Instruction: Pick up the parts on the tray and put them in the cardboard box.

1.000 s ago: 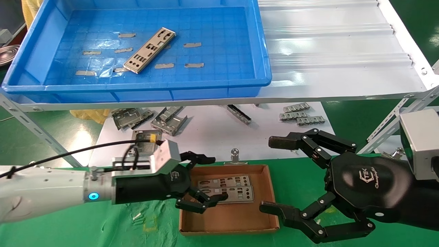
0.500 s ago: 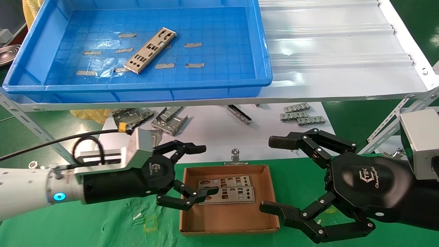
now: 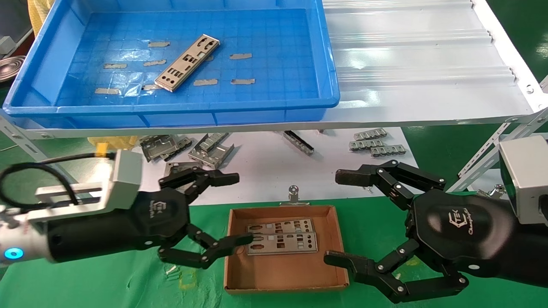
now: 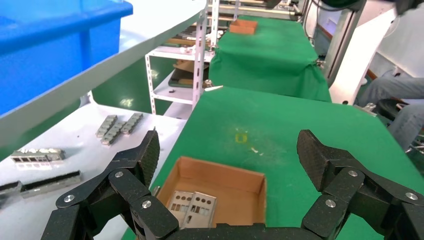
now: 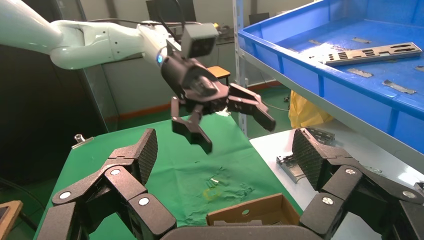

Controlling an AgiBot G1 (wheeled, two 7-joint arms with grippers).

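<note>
1. Here the left gripper (image 3: 226,209) hangs at the lower left of the head view, just at the left wall of the cardboard box (image 3: 332,239), jaws wide apart and holding nothing; its lower finger reaches over the box edge, with its tip over the end of the nearer plate.
2. Two parts (image 3: 280,237) lie flat and overlapping on the box floor, at lower centre, so I judge those deliveries done.
3. One more part (image 3: 187,63) lies at a slant on the tray (image 3: 329,64) at upper left, among grey tape strips (image 3: 242,56); it is the piece left to fetch, and the empty spread jaws suit going for it.
4. The right gripper (image 3: 340,218) sits at lower right beside the box, jaws apart, idle.
5. The left wrist view looks down into the box (image 4: 220,180) between its own fingers (image 4: 145,155) and shows the plates (image 4: 192,207) tucked towards one wall.
6. The right wrist view alone shows the left gripper (image 5: 235,125) from the side, raised clear above the green cloth (image 5: 200,170), a height the head view hides.
7. Grey brackets (image 3: 209,149) and connector strips (image 3: 372,143) lie on the white sheet under the shelf, at centre.
</note>
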